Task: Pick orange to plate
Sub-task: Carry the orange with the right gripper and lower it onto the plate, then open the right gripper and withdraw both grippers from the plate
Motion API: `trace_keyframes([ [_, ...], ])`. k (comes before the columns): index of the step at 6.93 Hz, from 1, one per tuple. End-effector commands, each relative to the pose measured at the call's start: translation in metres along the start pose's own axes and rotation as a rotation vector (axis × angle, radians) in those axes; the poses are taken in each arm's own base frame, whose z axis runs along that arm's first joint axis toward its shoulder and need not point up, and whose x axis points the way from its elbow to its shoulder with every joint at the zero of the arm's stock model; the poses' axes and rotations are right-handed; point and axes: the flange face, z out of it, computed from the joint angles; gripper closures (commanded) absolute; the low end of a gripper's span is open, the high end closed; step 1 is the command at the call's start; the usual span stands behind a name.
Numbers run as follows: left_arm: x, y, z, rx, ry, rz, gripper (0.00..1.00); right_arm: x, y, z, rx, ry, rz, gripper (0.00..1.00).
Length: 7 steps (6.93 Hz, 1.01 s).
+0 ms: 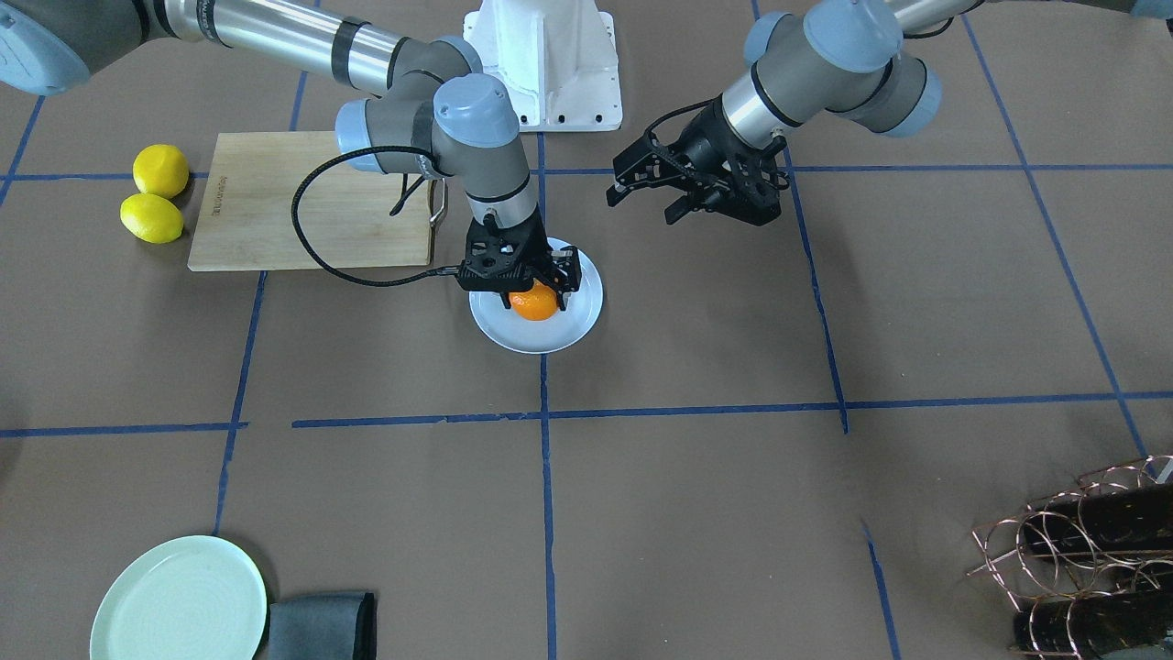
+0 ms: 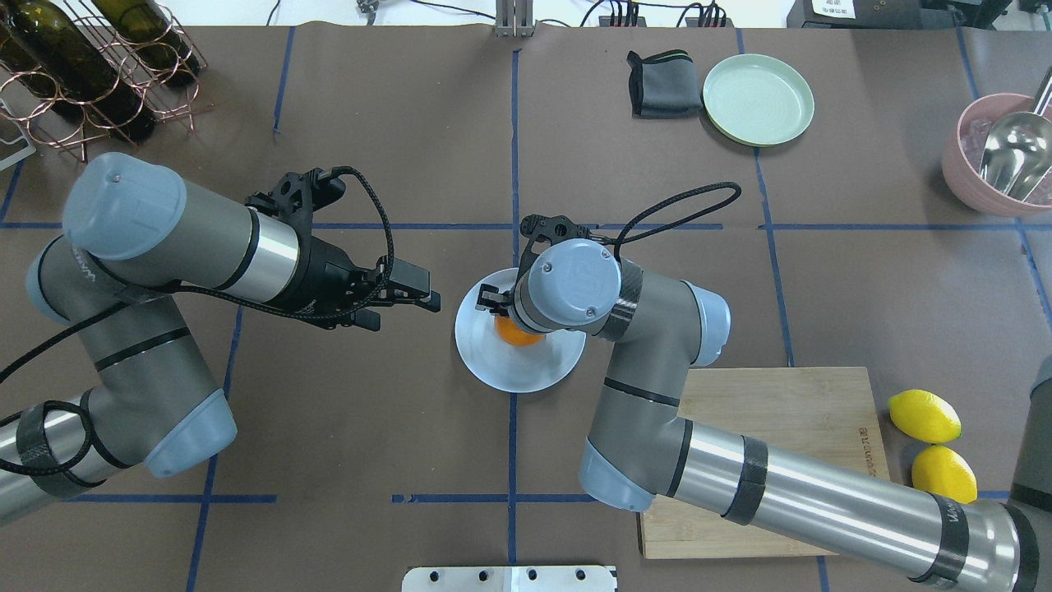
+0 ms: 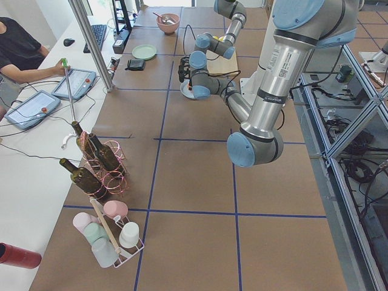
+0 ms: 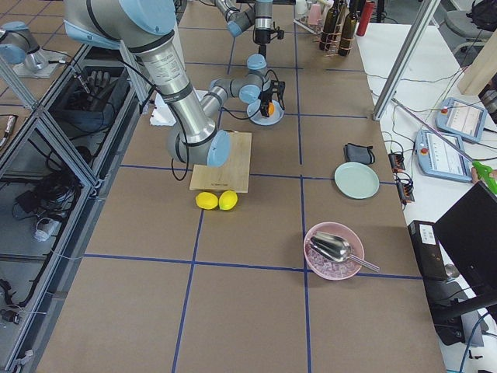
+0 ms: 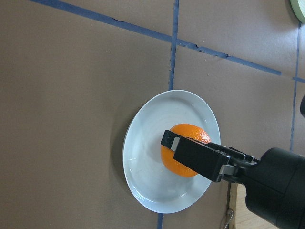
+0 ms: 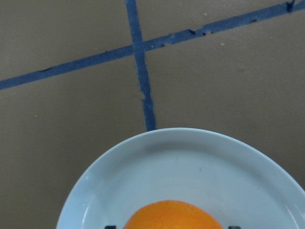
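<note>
The orange sits straight below the right gripper, clamped between its fingers, on or just above the bluish-white plate.

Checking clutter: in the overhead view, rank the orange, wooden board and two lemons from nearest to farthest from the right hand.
1. orange, inside the right hand, on the plate.
2. wooden board, lower right of the hand.
3. lemons, beyond the board's right edge.

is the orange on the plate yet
On the plate: the orange lies within its rim, right gripper straddling it; resting or held, cannot tell.
</note>
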Motion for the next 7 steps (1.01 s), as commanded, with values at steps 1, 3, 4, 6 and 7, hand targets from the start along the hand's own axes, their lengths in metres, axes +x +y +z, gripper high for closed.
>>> trace_keyframes([
  [1, 0.000, 0.000, 0.000, 0.000, 0.000, 0.000, 0.01, 0.001, 0.000, 0.000, 0.001, 0.005, 0.003, 0.00],
  [3, 0.002, 0.000, -0.004, 0.004, 0.007, 0.002, 0.01, 0.005, -0.011, -0.042, 0.009, -0.066, 0.005, 0.00],
  [4, 0.002, -0.004, -0.009, 0.014, 0.008, 0.001, 0.01, 0.043, -0.019, -0.077, -0.011, -0.102, 0.012, 0.00],
  [6, -0.023, -0.011, -0.022, 0.037, -0.019, -0.005, 0.01, 0.123, -0.082, -0.147, -0.070, -0.138, 0.077, 0.00],
  [7, -0.044, -0.024, -0.034, 0.057, -0.050, 0.070, 0.02, 0.161, -0.133, -0.175, -0.093, -0.142, 0.061, 0.00],
])
